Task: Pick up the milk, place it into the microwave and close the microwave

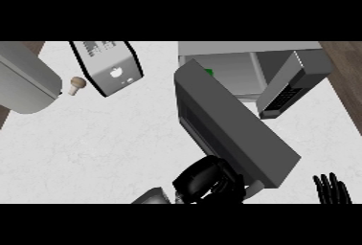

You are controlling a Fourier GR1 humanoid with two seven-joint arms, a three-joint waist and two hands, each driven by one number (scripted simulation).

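Left hand (206, 179): fingers curled, seen at the lower edge of the head view, set against the outer face of the microwave door (230, 127) near its free end. Whether anything is held inside the curl cannot be told; nothing is seen in it. Grey forearm partly shown below and left of the hand.

Right hand (331, 189): fingers straight and upright, at the lower right edge, resting, nothing held.

Door is swung out, part open, running diagonally from the microwave (247, 62) toward the left hand. Inside the cavity a small green patch (209, 72) is seen just past the door's top edge; the milk cannot be identified with certainty.

On the white counter (92, 143): toaster (107, 67) at upper left, a mushroom (76, 84) just beside it, a grey rounded object (25, 79) at the left edge.
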